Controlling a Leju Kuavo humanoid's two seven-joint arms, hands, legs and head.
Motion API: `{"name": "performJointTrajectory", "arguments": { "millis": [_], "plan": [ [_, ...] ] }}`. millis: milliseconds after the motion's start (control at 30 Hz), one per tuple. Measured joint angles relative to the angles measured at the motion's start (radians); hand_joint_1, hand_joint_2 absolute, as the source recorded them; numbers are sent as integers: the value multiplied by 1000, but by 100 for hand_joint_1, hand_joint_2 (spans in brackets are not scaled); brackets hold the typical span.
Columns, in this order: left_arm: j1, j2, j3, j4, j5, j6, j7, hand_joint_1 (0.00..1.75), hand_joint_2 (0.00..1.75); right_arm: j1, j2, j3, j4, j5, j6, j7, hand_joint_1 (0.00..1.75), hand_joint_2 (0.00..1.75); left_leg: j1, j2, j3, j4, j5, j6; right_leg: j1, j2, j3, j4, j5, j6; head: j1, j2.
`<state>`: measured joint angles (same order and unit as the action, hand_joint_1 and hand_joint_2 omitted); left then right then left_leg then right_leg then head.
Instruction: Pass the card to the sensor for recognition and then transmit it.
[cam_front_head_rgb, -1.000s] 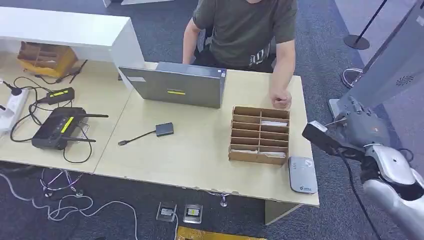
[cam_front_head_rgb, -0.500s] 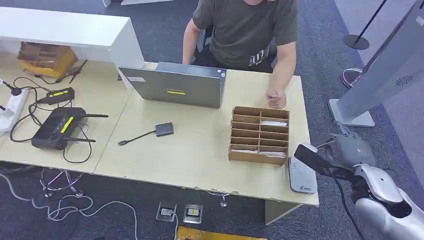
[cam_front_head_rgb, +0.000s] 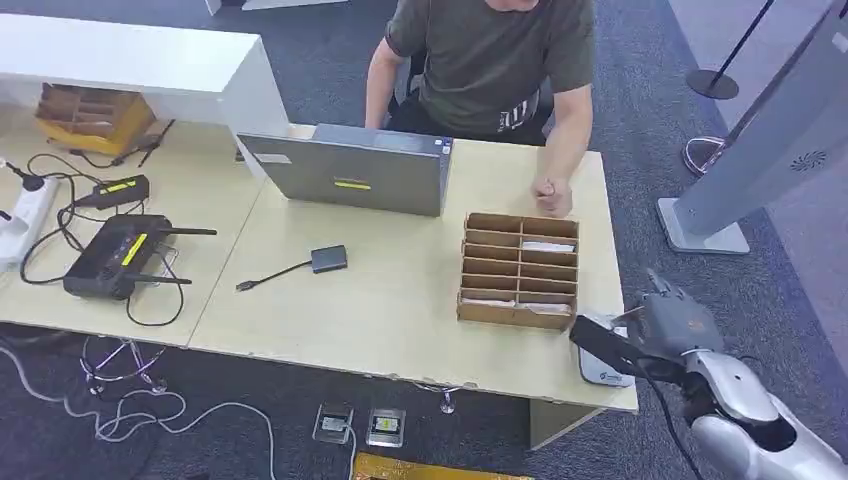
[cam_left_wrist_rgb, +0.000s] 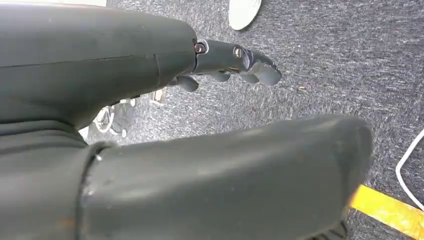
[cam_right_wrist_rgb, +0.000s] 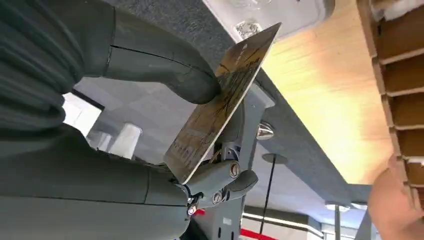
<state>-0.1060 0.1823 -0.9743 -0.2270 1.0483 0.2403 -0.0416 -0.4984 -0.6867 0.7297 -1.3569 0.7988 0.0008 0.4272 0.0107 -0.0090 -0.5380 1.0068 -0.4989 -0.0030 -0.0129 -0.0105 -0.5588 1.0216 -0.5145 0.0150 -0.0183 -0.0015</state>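
The right hand (cam_front_head_rgb: 672, 325) pinches the card (cam_right_wrist_rgb: 220, 105) between thumb and fingers, beside the sensor (cam_front_head_rgb: 603, 360) at the table's (cam_front_head_rgb: 400, 300) 4 o'clock corner. The left hand (cam_left_wrist_rgb: 235, 60) holds nothing, fingers extended.

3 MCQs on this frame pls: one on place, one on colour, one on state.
1. Where does the grey card reader lie?
A. beside the laptop
B. at the table corner, next to the cardboard organiser
C. on the floor

2. What colour is the card held in the right hand?
A. gold
B. blue
C. red

3. What is the left hand doing?
A. holding a cable
B. pressing the laptop
C. holding nothing, above the carpet

Answers: 1 B, the head view shows it on the table corner by the organiser. 2 A, the right wrist view shows a gold face. 3 C, only carpet lies under its fingers.
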Motion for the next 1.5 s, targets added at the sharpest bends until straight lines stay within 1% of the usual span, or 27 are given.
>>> {"name": "performJointTrajectory", "arguments": {
  "millis": [400, 600, 933, 1067, 1267, 1500],
  "plan": [
    [0, 0, 0, 0, 0, 0, 3, 0, 0, 9, 18, 35, 8, -3, 0, -3, 175, 175, 0, 0, 0, 0, 0, 0, 0, 0, 0, 0, 0, 0, 0, 0],
    [0, 0, 0, 0, 5, 0, 3, 0, 0, 10, 23, 47, 10, -24, 0, -1, 175, 175, 0, 0, 0, 0, 0, 0, 0, 0, 0, 0, 0, 0, 0, 0],
    [0, 0, 0, 0, 12, 1, 10, 0, 0, 10, 23, 77, 21, -47, -17, 4, 175, 175, 0, 0, 0, 0, 0, 0, 0, 0, 0, 0, 0, 0, 0, 0],
    [0, 0, -1, 0, 13, 1, 12, 0, 0, 10, 26, 88, 26, -69, -34, 8, 175, 175, 0, 0, 0, 0, 0, 0, 0, 0, 0, 0, 0, 0, 0, 0],
    [0, 0, 0, 0, 18, 3, 13, 0, 0, 10, 33, 111, 49, -82, -59, -12, 175, 175, 0, 0, 0, 0, 0, 0, 0, 0, 0, 0, 0, 0, 0, 0],
    [0, 0, -1, 0, 25, 9, 20, 0, 0, 5, 47, 132, 70, -79, -69, -13, 175, 175, 0, 0, 0, 0, 0, 0, 0, 0, 0, 0, 0, 0, 0, 0]
  ]
}}
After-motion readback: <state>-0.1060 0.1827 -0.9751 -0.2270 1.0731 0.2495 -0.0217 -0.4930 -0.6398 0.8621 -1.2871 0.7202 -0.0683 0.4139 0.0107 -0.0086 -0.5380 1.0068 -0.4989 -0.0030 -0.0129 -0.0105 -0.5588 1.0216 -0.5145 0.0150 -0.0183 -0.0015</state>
